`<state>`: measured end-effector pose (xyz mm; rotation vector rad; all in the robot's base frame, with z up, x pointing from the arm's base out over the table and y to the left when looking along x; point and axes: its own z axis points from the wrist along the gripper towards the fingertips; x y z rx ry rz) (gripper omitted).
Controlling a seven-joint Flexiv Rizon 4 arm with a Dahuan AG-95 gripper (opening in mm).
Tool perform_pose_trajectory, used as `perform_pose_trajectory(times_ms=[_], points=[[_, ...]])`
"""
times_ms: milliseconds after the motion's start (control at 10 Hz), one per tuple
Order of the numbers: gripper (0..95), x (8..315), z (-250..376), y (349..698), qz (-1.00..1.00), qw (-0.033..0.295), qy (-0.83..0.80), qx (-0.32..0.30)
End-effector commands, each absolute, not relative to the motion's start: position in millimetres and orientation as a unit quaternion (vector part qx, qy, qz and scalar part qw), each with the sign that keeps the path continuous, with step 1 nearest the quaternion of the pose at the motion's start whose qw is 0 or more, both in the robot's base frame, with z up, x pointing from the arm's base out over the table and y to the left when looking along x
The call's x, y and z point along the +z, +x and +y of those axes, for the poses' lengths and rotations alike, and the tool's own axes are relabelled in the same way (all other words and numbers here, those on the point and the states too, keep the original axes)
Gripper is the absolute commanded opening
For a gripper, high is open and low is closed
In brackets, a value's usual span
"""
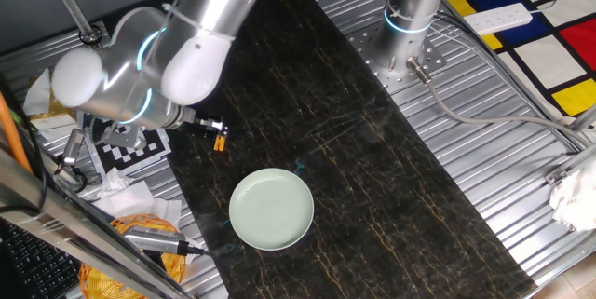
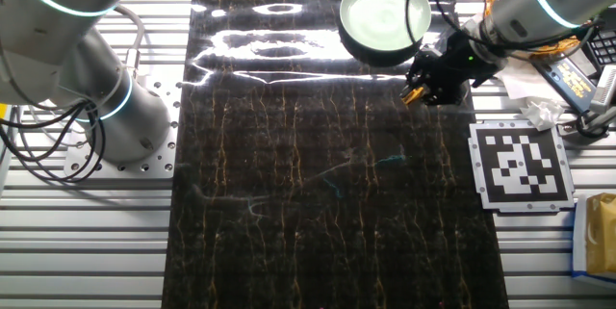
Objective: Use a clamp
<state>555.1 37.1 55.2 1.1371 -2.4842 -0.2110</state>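
The gripper's orange fingertips sit nearly shut above the dark mat (image 1: 372,178), near the plate (image 1: 271,209) — a thin hold, so it could twist or slip free.

no readable text, labels or numbers

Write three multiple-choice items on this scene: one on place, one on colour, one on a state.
1. Where are the orange pieces?
A. on the plate
B. at the gripper's tip
C. on the checkered marker

2. What colour is the plate?
A. pale green
B. red
C. black

3. What lies in the plate?
A. a clamp
B. a tissue
C. nothing

Key: 1 B, the orange pieces are the gripper's own fingertips beside the plate; 2 A, both views show it pale green; 3 C, its inside shows bare.
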Motion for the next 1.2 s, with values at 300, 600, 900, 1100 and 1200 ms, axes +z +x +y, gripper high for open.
perform_pose_trajectory(times_ms=[300,600,900,1100,1200], points=[[0.0,54.7,37.9,558.3,-0.891,0.188,0.407,-0.073],[0.0,54.7,37.9,558.3,-0.889,0.188,0.412,-0.072],[0.0,54.7,37.9,558.3,-0.885,0.197,0.415,-0.078],[0.0,56.8,40.7,555.5,-0.883,0.208,0.412,-0.088],[0.0,59.6,46.0,549.9,-0.883,0.214,0.407,-0.091]])
